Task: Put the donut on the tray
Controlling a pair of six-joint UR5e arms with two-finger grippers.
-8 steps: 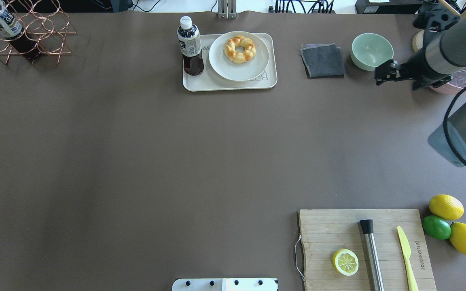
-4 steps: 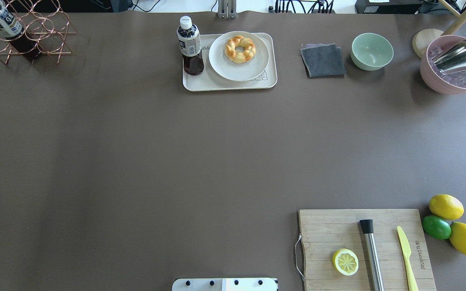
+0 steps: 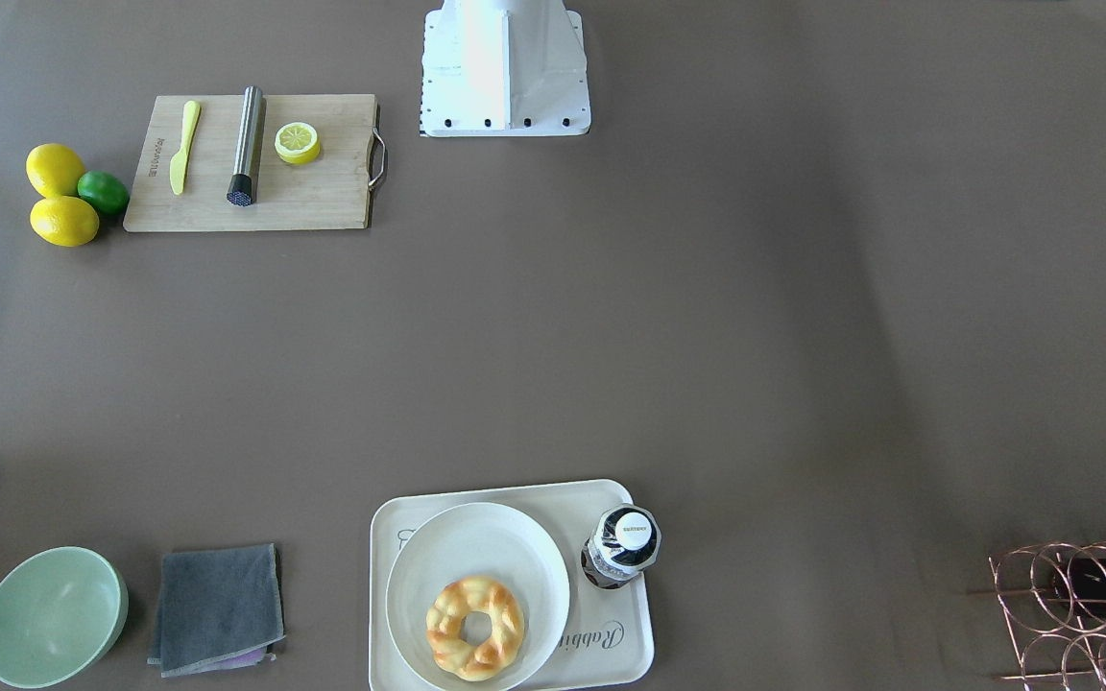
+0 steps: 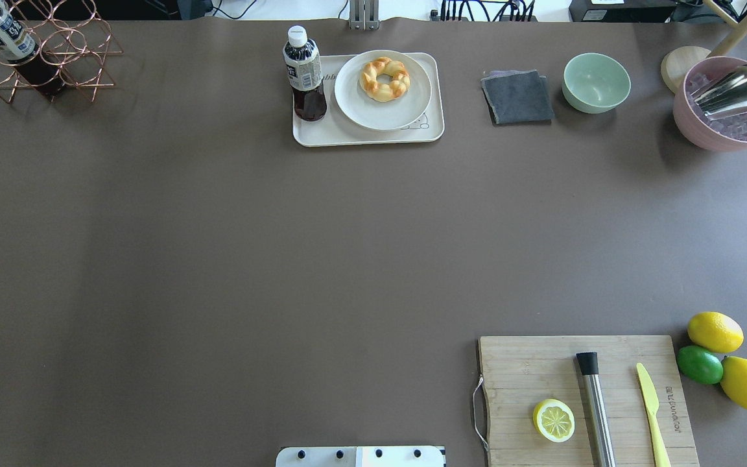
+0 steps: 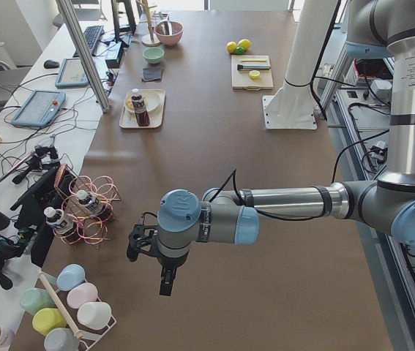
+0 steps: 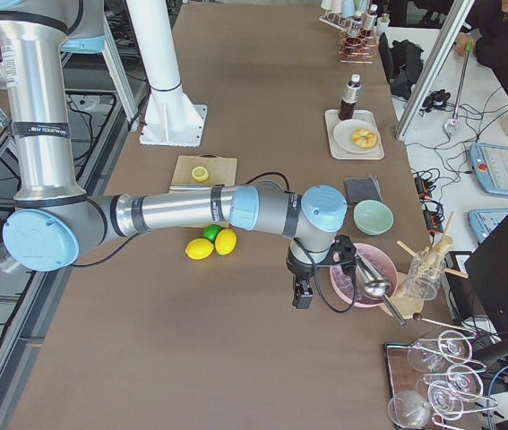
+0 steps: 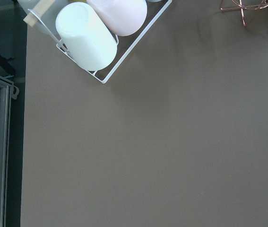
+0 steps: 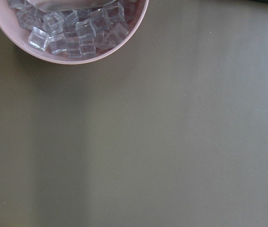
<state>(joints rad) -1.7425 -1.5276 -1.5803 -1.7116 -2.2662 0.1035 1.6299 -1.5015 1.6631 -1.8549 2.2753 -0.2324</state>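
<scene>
The golden twisted donut (image 4: 384, 78) lies on a white round plate (image 4: 380, 113) that stands on the cream tray (image 4: 321, 133) at the far middle of the table. It also shows in the front view (image 3: 475, 628) on the tray (image 3: 611, 653). Neither gripper shows in the overhead or front view. My left gripper (image 5: 165, 281) hangs over the table's left end, far from the tray. My right gripper (image 6: 302, 294) hangs over the right end, beside the pink bowl. I cannot tell whether either one is open or shut.
A dark drink bottle (image 4: 305, 74) stands on the tray's left part. A grey cloth (image 4: 517, 97), a green bowl (image 4: 596, 82) and a pink bowl of ice cubes (image 4: 727, 117) stand to the right. A cutting board (image 4: 587, 399) holds a lemon half. A copper rack (image 4: 43, 55) stands far left.
My right arm has drawn back to the right and left the overhead view, uncovering the pink ice bowl. The donut, plate and tray have not moved.
</scene>
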